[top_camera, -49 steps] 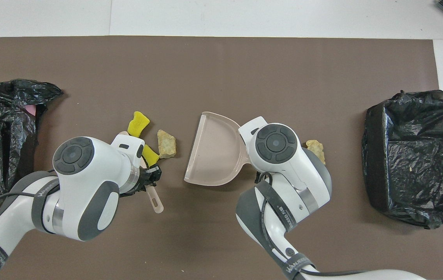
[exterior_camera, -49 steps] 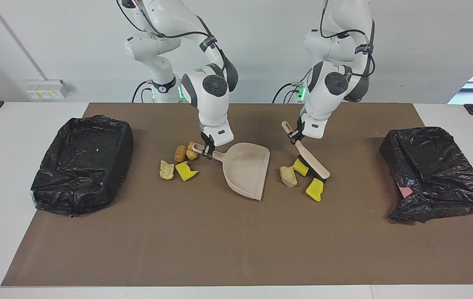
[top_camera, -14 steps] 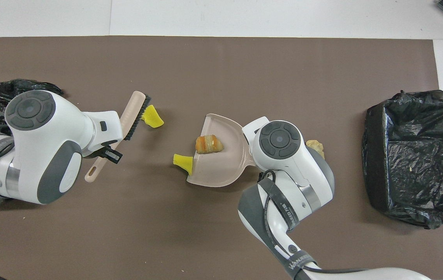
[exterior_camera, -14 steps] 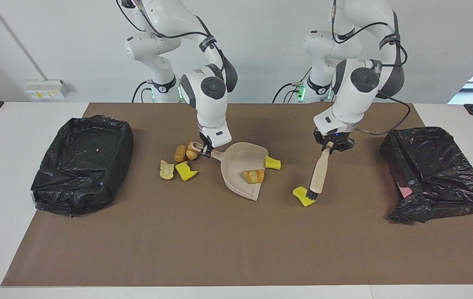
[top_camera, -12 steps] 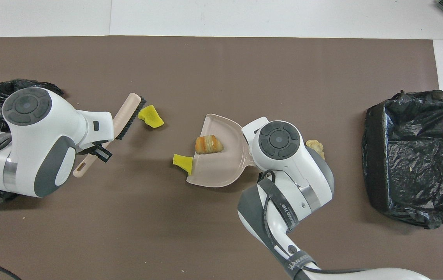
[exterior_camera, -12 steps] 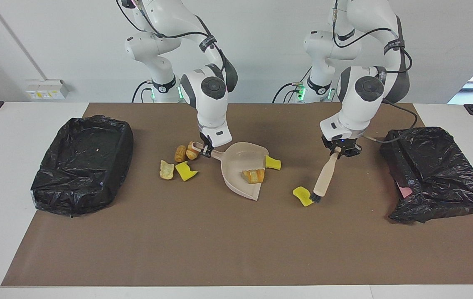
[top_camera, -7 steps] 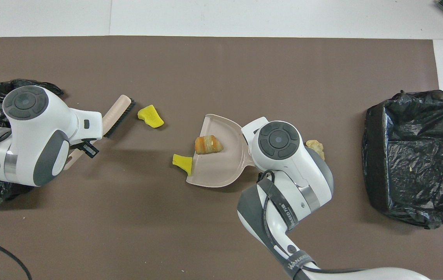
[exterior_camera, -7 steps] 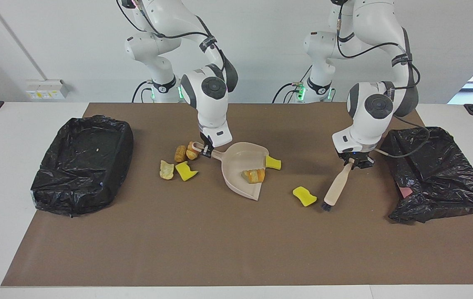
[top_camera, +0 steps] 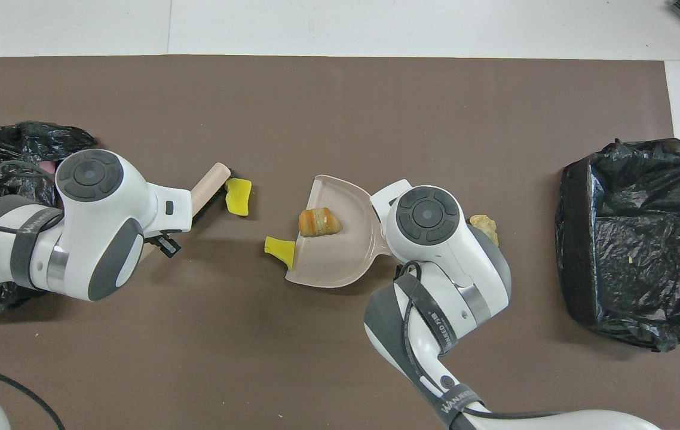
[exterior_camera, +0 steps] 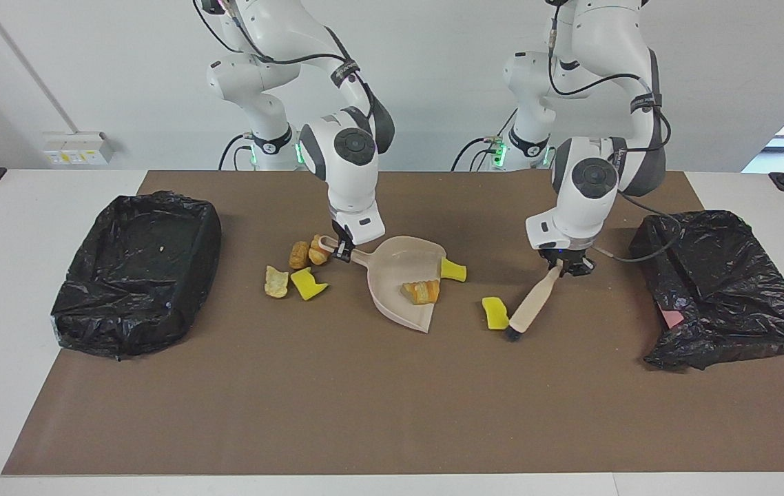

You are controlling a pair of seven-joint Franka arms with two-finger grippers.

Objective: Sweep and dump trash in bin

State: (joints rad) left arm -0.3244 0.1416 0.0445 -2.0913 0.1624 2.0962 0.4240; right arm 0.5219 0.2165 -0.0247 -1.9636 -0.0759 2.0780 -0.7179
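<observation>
My right gripper is shut on the handle of the beige dustpan, which rests on the mat. One tan-brown lump lies in the pan, and a yellow chunk lies at its open edge. My left gripper is shut on the handle of the brush, whose bristle end is down on the mat, touching another yellow chunk toward the left arm's end of the pan. Several more scraps lie by the pan's handle. In the overhead view the wrists hide both grippers; the pan and the brush show.
A bin lined with a black bag stands at the right arm's end of the brown mat, also in the overhead view. A crumpled black bag lies at the left arm's end.
The left gripper swung the brush out toward the crumpled bag, then back toward the dustpan. The yellow chunk beside it has turned and shifted slightly toward the pan. The right gripper and pan stayed put.
</observation>
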